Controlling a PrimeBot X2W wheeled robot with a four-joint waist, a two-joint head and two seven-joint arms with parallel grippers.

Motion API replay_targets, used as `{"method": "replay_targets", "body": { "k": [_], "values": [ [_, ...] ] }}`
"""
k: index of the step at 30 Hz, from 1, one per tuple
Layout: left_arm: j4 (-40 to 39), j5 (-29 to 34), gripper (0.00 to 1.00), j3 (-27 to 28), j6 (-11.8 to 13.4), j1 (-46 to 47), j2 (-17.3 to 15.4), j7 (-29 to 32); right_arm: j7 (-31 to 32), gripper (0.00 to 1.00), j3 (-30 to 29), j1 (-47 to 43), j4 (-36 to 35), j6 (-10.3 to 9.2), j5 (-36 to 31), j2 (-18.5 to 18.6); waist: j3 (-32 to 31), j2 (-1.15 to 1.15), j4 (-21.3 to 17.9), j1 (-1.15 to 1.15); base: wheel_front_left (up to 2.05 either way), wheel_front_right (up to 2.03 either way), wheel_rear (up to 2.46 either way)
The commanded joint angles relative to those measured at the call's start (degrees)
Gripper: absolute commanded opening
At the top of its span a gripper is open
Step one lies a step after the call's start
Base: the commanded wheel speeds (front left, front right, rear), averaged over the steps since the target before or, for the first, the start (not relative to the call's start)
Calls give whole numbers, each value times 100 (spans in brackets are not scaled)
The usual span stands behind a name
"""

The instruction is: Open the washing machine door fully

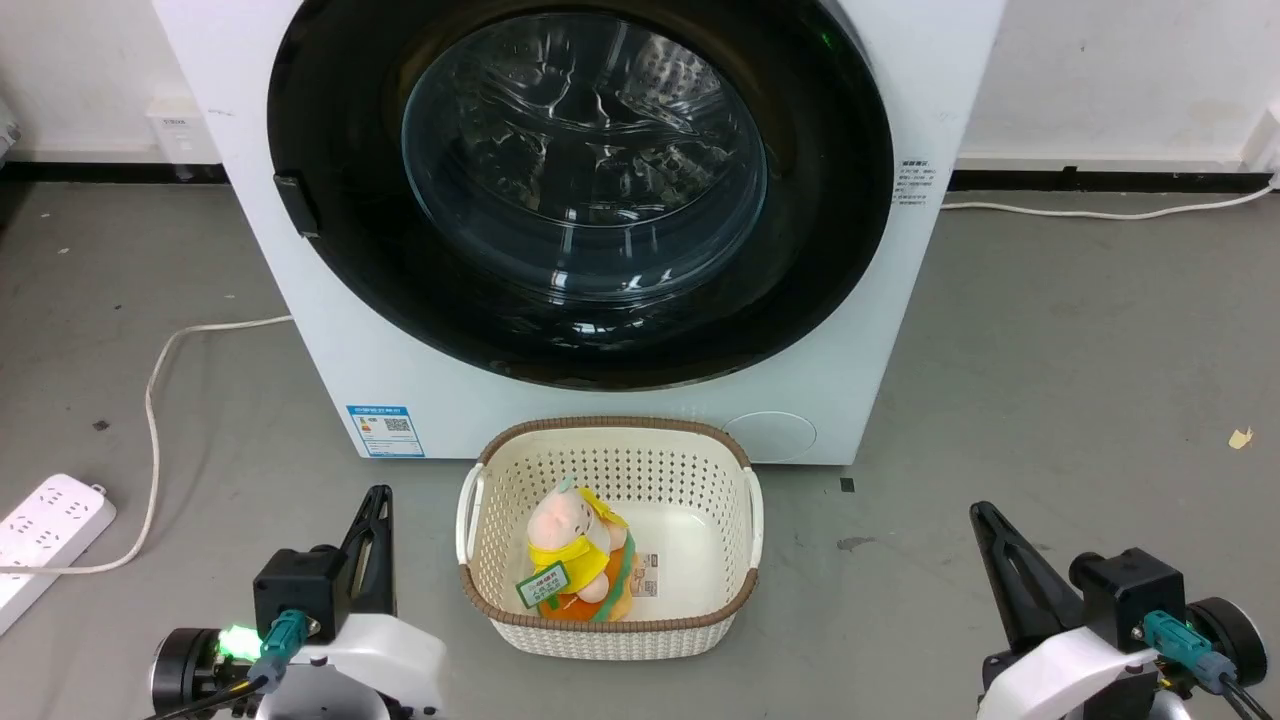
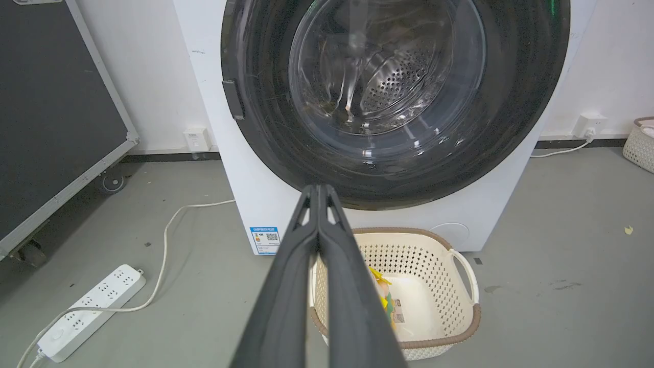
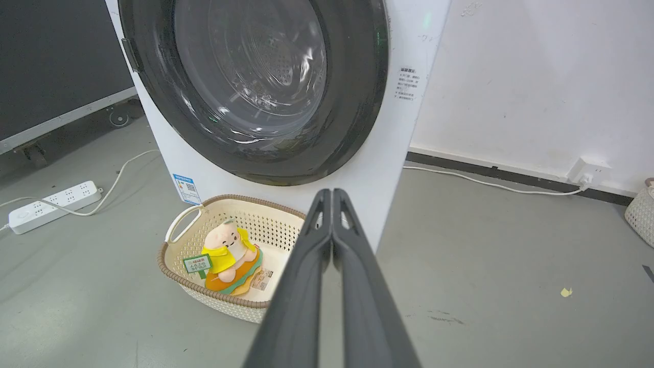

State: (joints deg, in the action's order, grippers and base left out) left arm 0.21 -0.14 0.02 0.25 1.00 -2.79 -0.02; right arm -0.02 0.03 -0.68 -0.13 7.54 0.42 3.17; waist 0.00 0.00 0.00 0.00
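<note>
Left gripper (image 2: 318, 190) and right gripper (image 3: 332, 191) pinched closed; washing machine door (image 1: 580, 190) sits flush, facing them

A basket (image 1: 610, 424) stands on the floor (image 1: 1050, 420) just below the closed washing machine door (image 1: 330, 250), a power strip (image 1: 45, 530) and its cable (image 1: 152, 400) lie to the left, and open floor flanks the basket's right.

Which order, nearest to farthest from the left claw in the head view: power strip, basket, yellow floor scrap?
1. Basket, on the floor just right of the left claw.
2. Power strip, on the floor off to its left.
3. Yellow scrap, on the floor at the far right.
</note>
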Motion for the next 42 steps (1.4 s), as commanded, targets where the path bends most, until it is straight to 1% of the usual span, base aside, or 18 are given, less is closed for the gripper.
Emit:
{"method": "replay_targets", "body": {
  "k": [1, 21, 22, 24, 25, 26, 42],
  "values": [
    [-21, 14, 0, -2, -25, -100, -9, 2, 2, 0, -3, 68, 13, -5, -42, -29, 0, 0, 0, 0, 0, 0, 0],
    [-21, 14, 0, -2, -25, -100, -9, 2, 2, 0, -3, 68, 13, -5, -42, -29, 0, 0, 0, 0, 0, 0, 0],
    [0, 0, 100, 2, 0, 0, 0, 0, 0, 100, 2, 0, 0, 0, 1, 0, 0, 0, 0, 0, 0, 0, 0],
    [3, -3, 100, -2, 4, 3, 1, -4, -4, 100, 0, -4, 0, 0, 9, 1, 1, 0, 0, 0, 0, 0, 0],
    [3, -3, 0, -1, 8, 3, 1, -4, -4, 0, 0, -4, 0, 0, 10, 1, 1, 0, 0, 0, 0, 0, 0],
    [2, -1, 100, 0, 8, 3, 2, 0, -1, 100, 2, -3, -1, 0, 5, 1, 0, 0, 0, 0, 0, 0, 0],
    [4, -79, 100, -103, 38, 10, 1, -192, -193, 100, -46, 15, 24, -1, 132, -3, 34, 0, -9, 0, 0, 0, 0]
  ]
}}
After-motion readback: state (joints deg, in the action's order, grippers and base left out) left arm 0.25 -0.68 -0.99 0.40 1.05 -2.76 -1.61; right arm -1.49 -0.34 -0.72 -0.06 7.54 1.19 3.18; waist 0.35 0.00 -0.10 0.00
